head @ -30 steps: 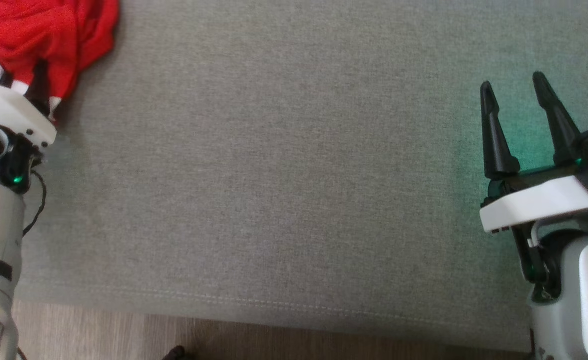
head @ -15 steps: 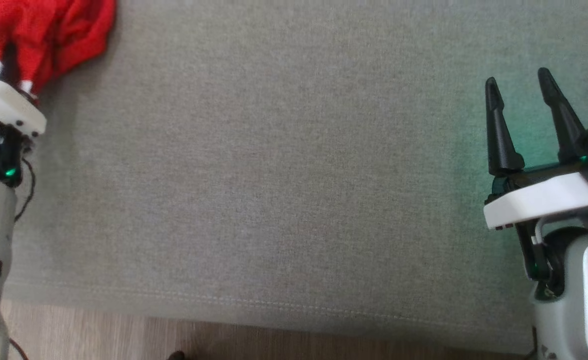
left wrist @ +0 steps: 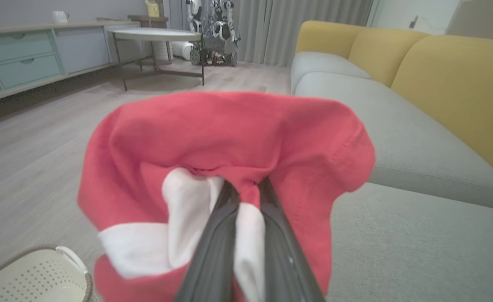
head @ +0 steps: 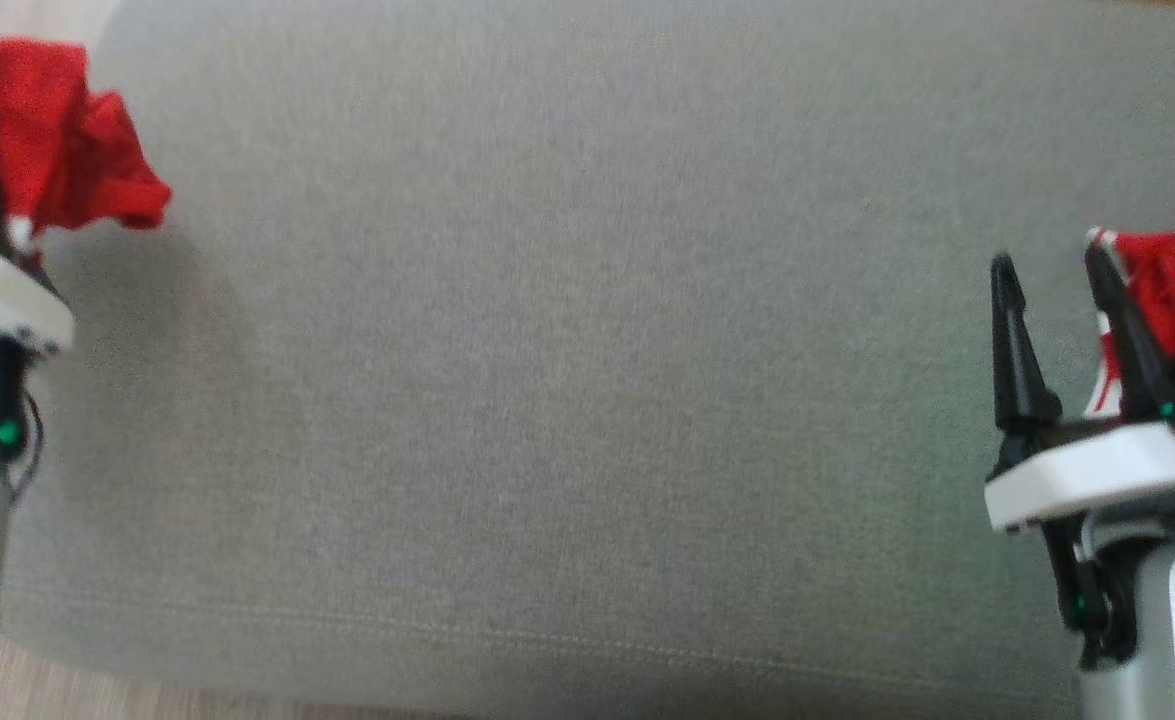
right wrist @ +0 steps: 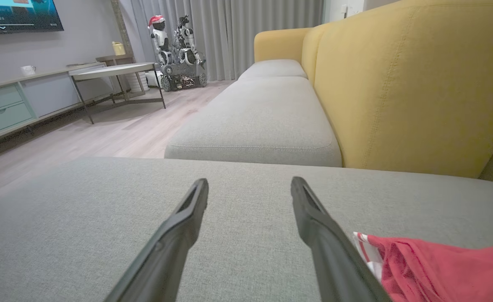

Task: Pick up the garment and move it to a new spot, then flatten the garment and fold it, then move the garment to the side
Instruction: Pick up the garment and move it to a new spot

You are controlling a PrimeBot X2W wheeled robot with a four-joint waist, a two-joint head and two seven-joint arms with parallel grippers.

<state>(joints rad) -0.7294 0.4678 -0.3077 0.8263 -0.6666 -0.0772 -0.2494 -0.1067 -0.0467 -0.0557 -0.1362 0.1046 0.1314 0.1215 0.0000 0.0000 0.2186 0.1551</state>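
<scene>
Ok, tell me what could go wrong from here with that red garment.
1. The left hand pinches just one bunched fold of the garment. It may slip out or land crumpled, making flattening harder.
2. The garment hangs by the left edge of the sofa cushion, well above it. A drop here could miss the cushion.
3. The open right hand is right beside other red fabric and could snag it.

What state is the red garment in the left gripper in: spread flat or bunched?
Bunched. The red garment wraps in crumpled folds around the left gripper, whose fingers are shut on it.
</scene>
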